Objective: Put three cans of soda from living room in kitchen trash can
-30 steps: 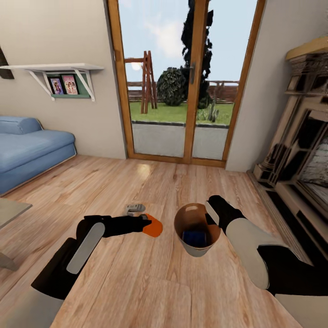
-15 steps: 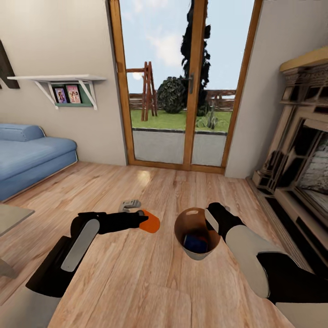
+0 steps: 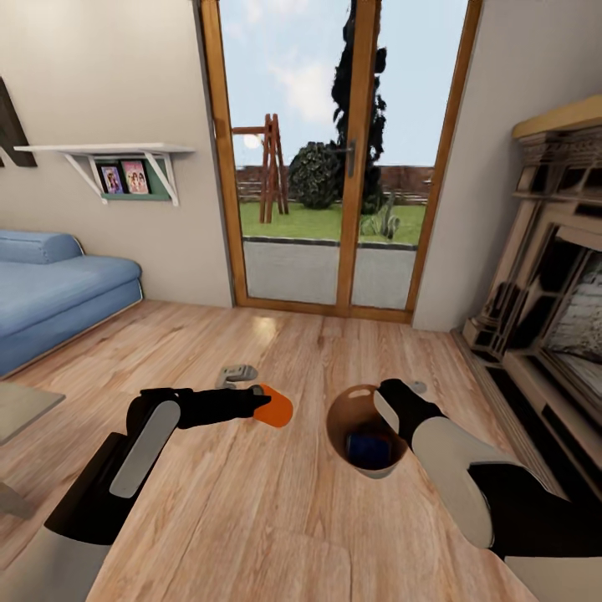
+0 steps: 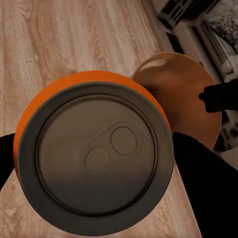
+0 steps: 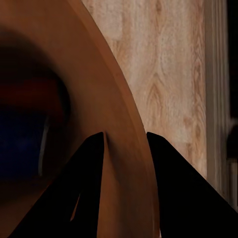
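Observation:
My left gripper is shut on the orange can of soda and holds it above the plank floor, left of the tash can. The left wrist view looks onto the can's silvery top, with the bucket's brown inside beyond it. My right gripper is shut on the bucket's rim and holds it up, one finger inside the wall and one outside. The blue can lies in the bucket. A reddish shape shows dimly above the blue can.
This is the living room: blue sofa at left, wood-framed glass doors ahead, fireplace at right. A small grey object lies on the floor beyond my left gripper. A grey-beige table corner shows at the left edge.
The camera has shifted a little. The bucket has tipped so that its opening faces me more, and it has drifted slightly right. My left gripper still holds the orange can in about the same place.

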Tool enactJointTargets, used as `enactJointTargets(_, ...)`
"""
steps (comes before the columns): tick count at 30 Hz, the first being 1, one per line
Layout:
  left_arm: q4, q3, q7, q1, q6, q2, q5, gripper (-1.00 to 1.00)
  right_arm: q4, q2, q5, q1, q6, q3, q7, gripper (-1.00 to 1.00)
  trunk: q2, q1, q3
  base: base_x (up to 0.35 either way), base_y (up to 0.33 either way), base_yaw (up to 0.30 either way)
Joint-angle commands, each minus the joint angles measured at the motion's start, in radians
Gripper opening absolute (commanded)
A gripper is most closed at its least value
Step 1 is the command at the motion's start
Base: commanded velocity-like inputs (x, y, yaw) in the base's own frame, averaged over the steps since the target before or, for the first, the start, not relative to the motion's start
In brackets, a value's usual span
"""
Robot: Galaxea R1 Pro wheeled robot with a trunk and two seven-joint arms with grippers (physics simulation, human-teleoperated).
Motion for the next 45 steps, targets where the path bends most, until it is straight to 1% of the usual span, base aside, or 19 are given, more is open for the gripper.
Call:
enactJointTargets(1, 0.0, 0.0, -0.001, 0.0, 0.0, 0.0, -0.001, -1.0, 0.001, 0.0, 0.009, 0.0, 0.0, 0.003, 0.002, -1.0, 0.007, -0.004, 0.003, 0.0, 0.0, 0.0)
enactJointTargets(8, 0.0, 0.0, -0.005, 0.0, -0.001, -0.002, 0.0, -1.0, 0.021, 0.003, 0.008, 0.001, -0.001, 0.006, -0.003, -1.0, 0.056, -0.031, 0.025, 0.0, 0.0, 0.0)
enactJointTargets(10, 0.0, 0.001, -0.007, 0.0, -0.003, -0.004, 0.0, -1.0, 0.027, 0.005, 0.008, 0.001, -0.001, 0.007, -0.003, -1.0, 0.056, -0.031, 0.025, 0.0, 0.0, 0.0)
enactJointTargets(16, -0.004, -0.002, -0.011, 0.001, -0.005, -0.01, 0.0, -1.0, 0.034, 0.022, 0.008, 0.001, -0.001, 0.007, -0.004, -1.0, 0.056, -0.031, 0.025, 0.0, 0.0, 0.0)
enactJointTargets(24, -0.007, -0.008, -0.012, 0.002, -0.007, -0.017, 0.0, -1.0, 0.036, 0.029, 0.007, 0.001, -0.001, 0.007, -0.004, -1.0, 0.056, -0.031, 0.025, 0.0, 0.0, 0.0)
enactJointTargets(30, -0.016, -0.011, -0.04, 0.002, -0.008, -0.019, 0.001, -1.0, 0.042, 0.04, 0.007, 0.001, -0.001, 0.008, -0.004, -1.0, 0.056, -0.031, 0.025, 0.0, 0.0, 0.0)
enactJointTargets(33, -0.019, -0.011, -0.047, 0.002, -0.008, -0.02, 0.001, -1.0, 0.045, 0.041, 0.007, 0.001, -0.001, 0.01, -0.004, -1.0, 0.056, -0.031, 0.025, 0.0, 0.0, 0.0)
enactJointTargets(36, -0.02, -0.011, -0.051, 0.002, -0.009, -0.03, 0.001, -1.0, 0.047, 0.043, 0.006, 0.001, -0.001, 0.012, -0.004, -1.0, 0.056, -0.031, 0.025, 0.0, 0.0, 0.0)
enactJointTargets(37, -0.021, -0.011, -0.053, 0.002, -0.008, -0.041, 0.0, -1.0, 0.048, 0.044, 0.006, 0.001, -0.001, 0.013, -0.004, -1.0, 0.056, -0.031, 0.025, 0.0, 0.0, 0.0)
enactJointTargets(39, -0.021, -0.011, -0.053, 0.002, -0.008, -0.051, 0.0, -1.0, 0.048, 0.044, 0.006, 0.001, -0.001, 0.013, -0.004, -1.0, 0.056, -0.031, 0.025, 0.0, 0.0, 0.0)
enactJointTargets(41, -0.021, -0.011, -0.053, 0.002, -0.009, -0.058, 0.0, -1.0, 0.048, 0.046, 0.005, 0.001, -0.001, 0.014, -0.004, -1.0, 0.056, -0.031, 0.025, 0.0, 0.0, 0.0)
enactJointTargets(45, -0.021, -0.012, -0.051, 0.002, -0.009, -0.071, -0.001, -1.0, 0.051, 0.057, 0.005, 0.001, -0.001, 0.014, -0.004, -1.0, 0.056, -0.031, 0.025, 0.0, 0.0, 0.0)
